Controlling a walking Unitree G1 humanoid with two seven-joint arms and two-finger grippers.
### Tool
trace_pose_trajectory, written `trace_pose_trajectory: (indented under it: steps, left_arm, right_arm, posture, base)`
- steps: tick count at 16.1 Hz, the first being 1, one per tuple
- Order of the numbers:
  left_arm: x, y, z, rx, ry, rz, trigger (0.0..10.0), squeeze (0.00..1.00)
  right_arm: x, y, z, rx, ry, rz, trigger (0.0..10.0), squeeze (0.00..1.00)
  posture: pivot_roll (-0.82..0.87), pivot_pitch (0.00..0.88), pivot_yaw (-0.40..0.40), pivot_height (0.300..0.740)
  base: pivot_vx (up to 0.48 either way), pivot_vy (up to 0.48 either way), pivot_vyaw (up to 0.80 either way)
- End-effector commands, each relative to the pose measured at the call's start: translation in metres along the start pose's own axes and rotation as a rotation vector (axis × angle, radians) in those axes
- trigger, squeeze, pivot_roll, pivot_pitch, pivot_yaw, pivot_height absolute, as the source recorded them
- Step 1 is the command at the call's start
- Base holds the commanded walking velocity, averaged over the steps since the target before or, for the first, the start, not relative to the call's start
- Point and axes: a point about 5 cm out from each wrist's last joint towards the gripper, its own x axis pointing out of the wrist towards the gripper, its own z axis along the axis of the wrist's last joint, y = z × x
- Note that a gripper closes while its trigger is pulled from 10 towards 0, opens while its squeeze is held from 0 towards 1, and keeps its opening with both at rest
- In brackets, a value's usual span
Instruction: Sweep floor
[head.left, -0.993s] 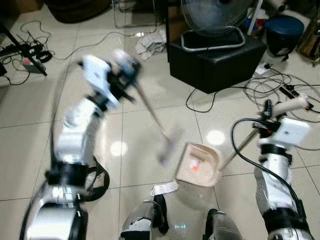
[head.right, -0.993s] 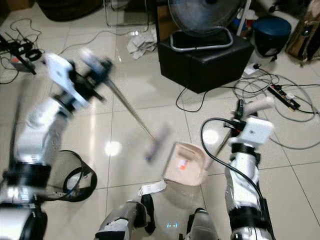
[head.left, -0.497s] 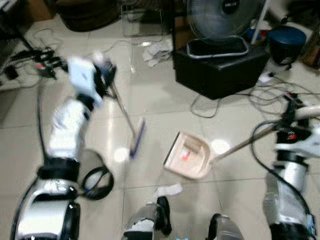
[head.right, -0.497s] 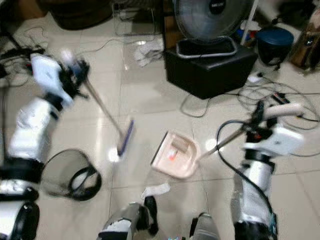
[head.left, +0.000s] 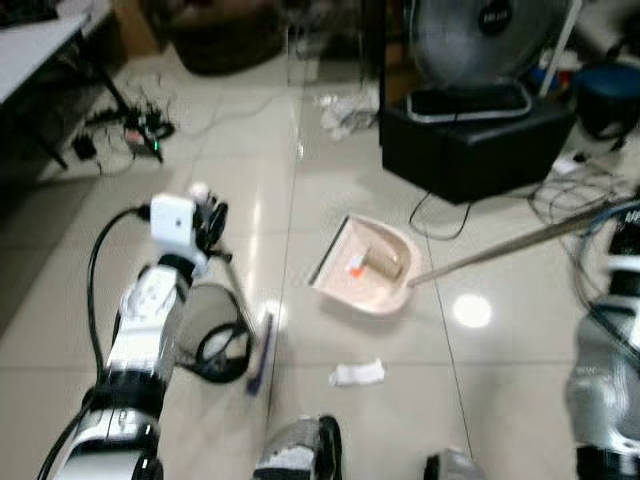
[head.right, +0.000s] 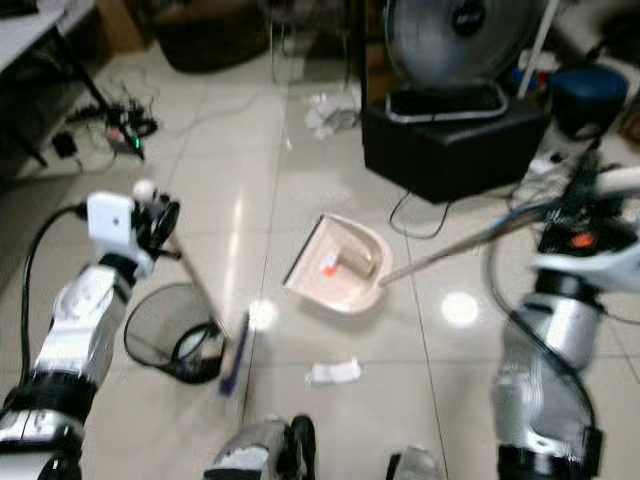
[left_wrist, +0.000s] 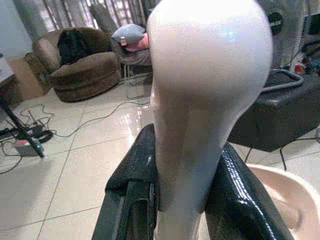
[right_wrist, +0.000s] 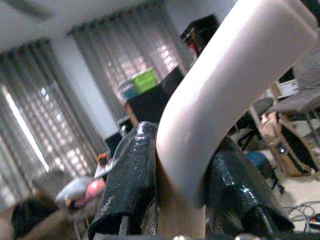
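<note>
My left gripper (head.left: 205, 215) is shut on the cream broom handle (left_wrist: 200, 100), its black fingers (left_wrist: 132, 190) clamped on both sides. The broom's dark head (head.left: 258, 350) rests on the tiles near my left foot. My right gripper (head.right: 590, 195) is shut on the dustpan's long handle (head.left: 510, 245), whose cream grip (right_wrist: 225, 100) sits between the fingers (right_wrist: 131, 175). The beige dustpan (head.left: 365, 265) is held up off the floor ahead with an orange scrap and a brown piece inside. A crumpled white paper (head.left: 357, 373) lies on the tiles between the dustpan and my feet.
A black mesh bin (head.right: 172, 330) stands beside the broom head on my left. A fan on a black box (head.left: 480, 140) is ahead on the right, with loose cables (head.left: 570, 195) around it. More cables and a power strip (head.left: 135, 130) lie far left under a table.
The camera has shifted. The broom head swung from beside the dustpan back to my left, next to the bin. The dustpan is now farther from the white paper.
</note>
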Motion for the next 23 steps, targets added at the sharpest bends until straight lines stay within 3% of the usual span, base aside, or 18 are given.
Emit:
trace_pose_trajectory:
  steps: [1,4,7,11,13,20,23]
  left_arm:
    - [-0.003,0.007,0.007,0.020,-0.039,0.027,10.0,0.00]
    - [-0.028,0.009,-0.007,0.005,0.003,0.035,10.0,0.00]
    - [-0.045,0.003,-0.015,0.008,0.048,0.043,10.0,0.00]
    - [-0.047,-0.004,-0.009,0.013,0.035,0.085,10.0,0.00]
    - [-0.044,-0.009,0.000,0.051,0.017,0.056,10.0,0.00]
    - [-0.045,-0.012,0.007,0.048,0.006,0.077,10.0,0.00]
    - [-0.050,-0.008,0.006,0.059,0.012,0.074,10.0,0.00]
  right_arm:
    - [0.010,0.008,0.021,0.066,-0.083,0.007,10.0,0.00]
    - [0.024,0.024,0.025,0.165,0.005,0.059,10.0,0.00]
    - [0.036,0.044,0.035,0.173,0.017,0.144,10.0,0.00]
    - [0.052,0.057,0.040,0.215,0.050,0.188,10.0,0.00]
    - [0.055,0.061,0.038,0.230,0.068,0.198,10.0,0.00]
    - [0.056,0.060,0.029,0.283,0.108,0.158,10.0,0.00]
    - [0.053,0.054,0.027,0.297,0.108,0.129,10.0,0.00]
  posture:
    - [-0.03,0.057,0.178,0.740]
    - [-0.03,0.038,0.160,0.740]
    - [-0.02,0.025,0.135,0.740]
    - [-0.01,0.002,0.092,0.740]
    - [-0.01,0.003,0.079,0.740]
    - [-0.01,0.000,0.084,0.740]
    - [0.00,0.000,0.086,0.740]
  base:
    - [0.000,0.000,0.00]
    - [0.000,0.000,0.00]
    - [0.000,0.000,0.00]
    - [0.000,0.000,0.26]
    - [0.000,0.000,0.75]
    - [0.000,0.000,0.80]
    - [0.000,0.000,0.20]
